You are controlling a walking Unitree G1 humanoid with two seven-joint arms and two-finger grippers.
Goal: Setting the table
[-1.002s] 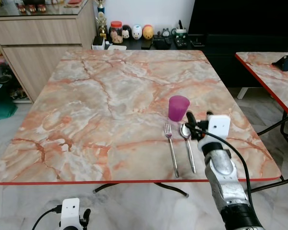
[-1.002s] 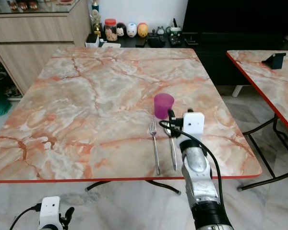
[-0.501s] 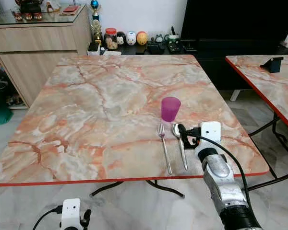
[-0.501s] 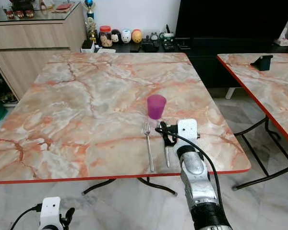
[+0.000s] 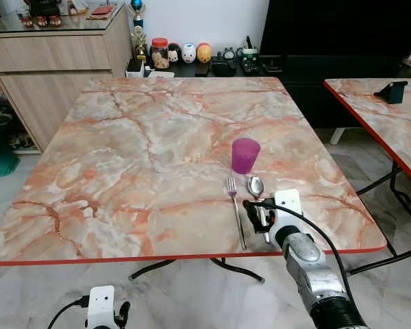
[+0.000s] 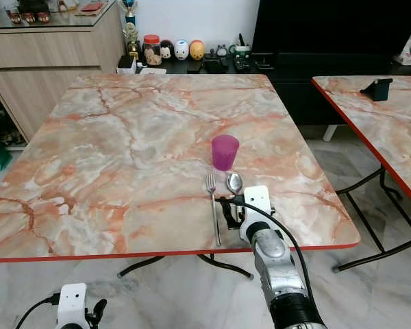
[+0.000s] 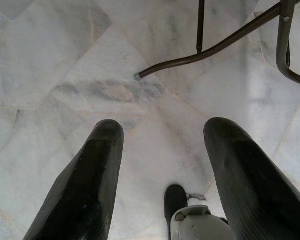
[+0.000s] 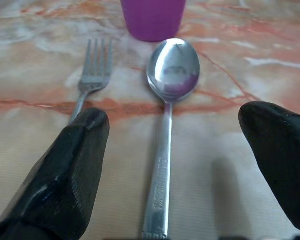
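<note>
A: On the marble table (image 5: 144, 137), right gripper (image 8: 182, 165) has backed toward the near edge, fingers spread wide and empty, straddling the spoon (image 8: 166, 120). Spoon lies beside fork (image 5: 235, 216), below purple cup (image 5: 245, 155); placement looks done.

B: Left gripper (image 7: 165, 170) hangs open over the floor. Spoon's handle is partly hidden behind the right gripper.

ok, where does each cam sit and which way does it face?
Left eye, right eye: head stereo pair, looking forward and down at the table; right arm shows, right gripper open over the spoon.
Left wrist: low, facing the floor, left gripper open.
Right wrist: along its fingers at spoon, fork, purple cup.
Shared: spoon, fork, cup.
</note>
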